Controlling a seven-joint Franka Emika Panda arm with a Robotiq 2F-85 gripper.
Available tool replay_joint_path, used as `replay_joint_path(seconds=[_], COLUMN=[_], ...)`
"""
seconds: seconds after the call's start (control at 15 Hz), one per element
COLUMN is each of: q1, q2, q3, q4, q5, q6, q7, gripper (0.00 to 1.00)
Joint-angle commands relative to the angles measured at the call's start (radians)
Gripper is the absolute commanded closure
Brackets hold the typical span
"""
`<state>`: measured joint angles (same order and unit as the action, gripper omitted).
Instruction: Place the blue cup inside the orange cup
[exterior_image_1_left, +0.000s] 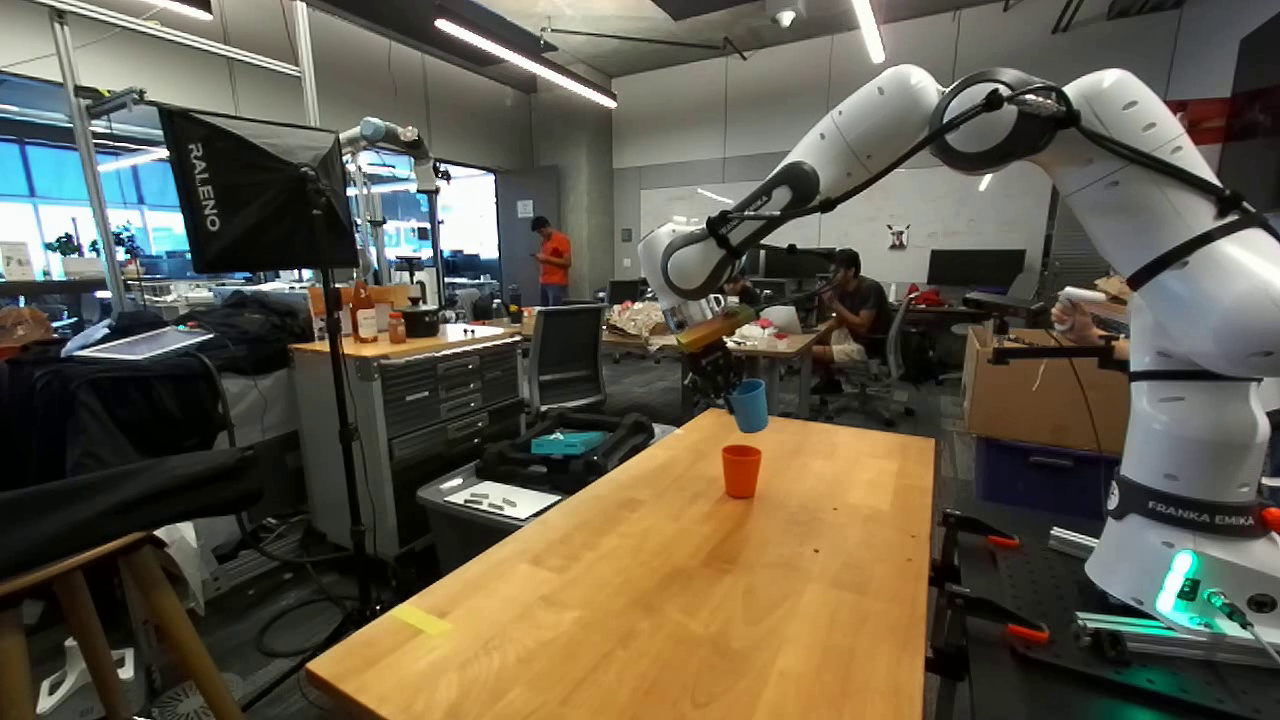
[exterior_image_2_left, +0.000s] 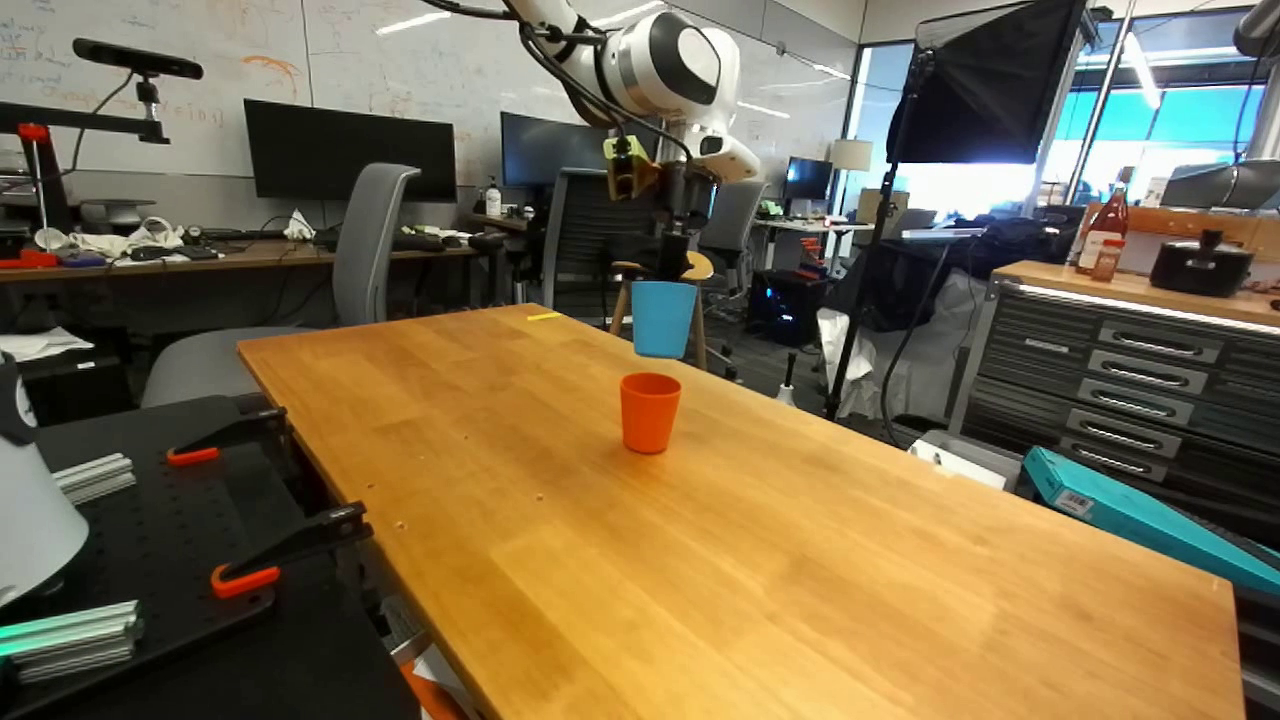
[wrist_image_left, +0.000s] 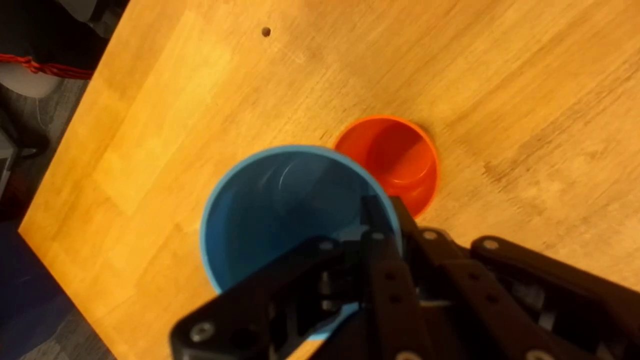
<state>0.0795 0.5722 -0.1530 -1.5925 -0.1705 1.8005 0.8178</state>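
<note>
The blue cup (exterior_image_1_left: 750, 408) hangs in the air, nearly upright, and it also shows in an exterior view (exterior_image_2_left: 663, 322) and in the wrist view (wrist_image_left: 280, 210). My gripper (wrist_image_left: 385, 202) is shut on the near wall of the blue cup, one finger inside the rim and one outside. The gripper also shows above the cup in an exterior view (exterior_image_2_left: 674, 262). The orange cup (exterior_image_1_left: 741, 474) stands upright on the table, below the blue cup in both exterior views (exterior_image_2_left: 650, 414). In the wrist view the orange cup (wrist_image_left: 400, 155) looks empty, and the blue cup's rim covers part of it.
The wooden table (exterior_image_1_left: 640, 600) carries the orange cup and a strip of yellow tape (exterior_image_1_left: 422, 619). Black clamps with orange tips (exterior_image_2_left: 245, 580) sit at the table edge on the robot's base side. A softbox lamp on a stand (exterior_image_1_left: 265, 190) is beyond the table.
</note>
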Motion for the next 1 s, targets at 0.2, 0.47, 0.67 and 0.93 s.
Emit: replay_joint_path(seconds=[0.2, 0.47, 0.67, 0.93], q1=[0.0, 0.003, 0.001, -0.002], q2=[0.031, 0.061, 0.077, 0.083], q3=[0.032, 0.043, 0.044, 0.04], q4=[-0.036, -0.018, 0.002, 0.008], q5=[0.029, 0.052, 0.072, 0.083], q6=[0.063, 0.099, 0.119, 0.138], q7=[0.02, 0.036, 0.046, 0.051], gripper=[0.95, 0.95, 0.95, 0.93])
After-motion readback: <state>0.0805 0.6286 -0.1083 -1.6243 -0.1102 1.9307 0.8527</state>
